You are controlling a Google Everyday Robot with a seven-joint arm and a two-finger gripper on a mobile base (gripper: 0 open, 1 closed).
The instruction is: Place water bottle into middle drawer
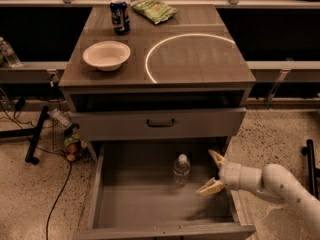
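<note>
The water bottle [181, 169], clear with a white cap, stands upright on the grey floor of the pulled-out middle drawer [135, 206], a little right of its centre. My gripper [212, 173] is open and empty just to the right of the bottle, near the drawer's right wall. Its two pale fingers are spread apart and do not touch the bottle. The white arm reaches in from the lower right.
Above the open drawer is a shut drawer front with a black handle [161, 123]. On the cabinet top are a white bowl [106, 55], a blue soda can [120, 16] and a green bag [154, 9]. Another clear bottle [9, 53] stands far left. Cables and clutter [70, 139] lie on the floor at left.
</note>
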